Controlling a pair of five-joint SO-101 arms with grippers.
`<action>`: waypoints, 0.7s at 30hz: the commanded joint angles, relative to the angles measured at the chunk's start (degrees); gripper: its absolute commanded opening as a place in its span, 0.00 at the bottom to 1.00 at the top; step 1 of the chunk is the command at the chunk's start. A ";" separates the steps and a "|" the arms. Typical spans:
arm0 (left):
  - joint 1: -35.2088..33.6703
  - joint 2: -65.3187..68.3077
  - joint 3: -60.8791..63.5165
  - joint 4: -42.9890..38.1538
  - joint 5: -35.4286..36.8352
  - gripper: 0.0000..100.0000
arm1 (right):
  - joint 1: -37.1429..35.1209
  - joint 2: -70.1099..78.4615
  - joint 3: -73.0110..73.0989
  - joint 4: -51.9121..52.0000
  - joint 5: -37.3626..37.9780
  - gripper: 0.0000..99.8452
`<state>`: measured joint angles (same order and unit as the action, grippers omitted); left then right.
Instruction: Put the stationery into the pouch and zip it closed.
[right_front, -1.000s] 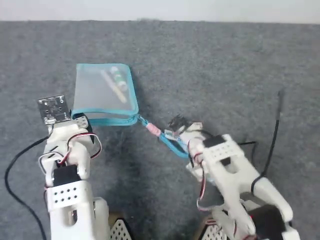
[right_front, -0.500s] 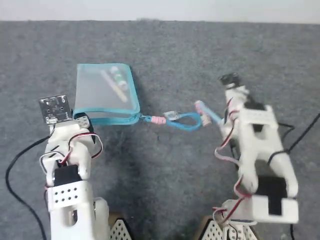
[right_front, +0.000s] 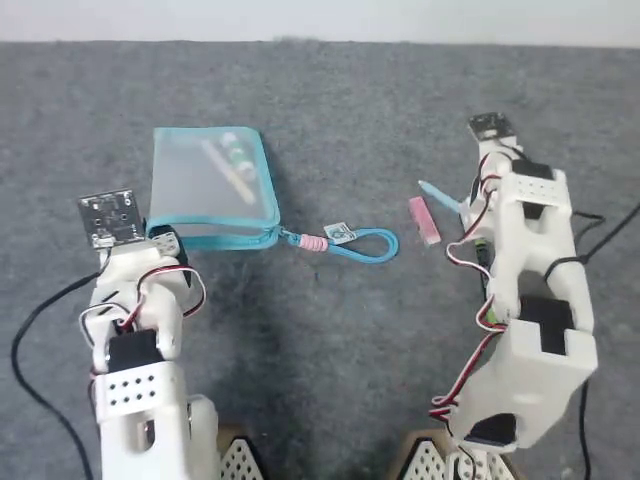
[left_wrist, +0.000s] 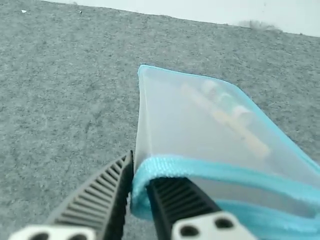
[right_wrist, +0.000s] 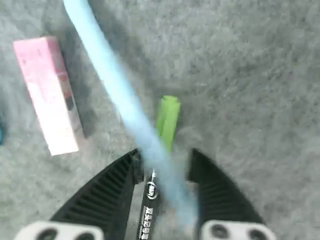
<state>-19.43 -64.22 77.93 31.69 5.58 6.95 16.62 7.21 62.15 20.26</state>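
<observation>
The clear pouch (right_front: 205, 185) with teal trim lies at the left, with a pen and a marker (right_front: 232, 165) inside. My left gripper (right_front: 165, 240) is shut on its near corner; the jaws clamp the teal edge (left_wrist: 150, 175). The pink zip pull (right_front: 313, 241) and teal loop strap (right_front: 365, 243) trail off the pouch's right corner. At the right lie a pink eraser (right_front: 424, 220), a blue pen (right_front: 438, 192) and a green-capped pen (right_wrist: 166, 120). My right gripper (right_wrist: 164, 160) stands open just above them, the blue pen (right_wrist: 115, 95) running between its fingers.
Grey carpet covers the table, and a pale wall edge runs along the back. Both arm bases stand at the front edge. The right arm's body lies over part of the pens. A black cable hangs off each arm's outer side.
My right gripper left the loop strap and swung right and back to the loose pens. The strap now lies flat on the carpet. The left arm and pouch have stayed put.
</observation>
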 joint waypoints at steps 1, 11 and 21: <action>0.44 0.35 -4.00 -2.02 0.88 0.01 | 0.57 -1.27 -5.71 3.65 0.88 0.22; 0.44 0.09 -3.38 -2.02 0.88 0.01 | 2.24 -0.48 -7.21 3.65 2.46 0.22; 3.43 0.09 -3.21 -2.11 0.79 0.01 | 0.40 -0.13 -5.19 10.15 7.56 0.13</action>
<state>-17.93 -64.22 77.93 31.69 5.58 8.70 20.13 2.64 69.89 26.59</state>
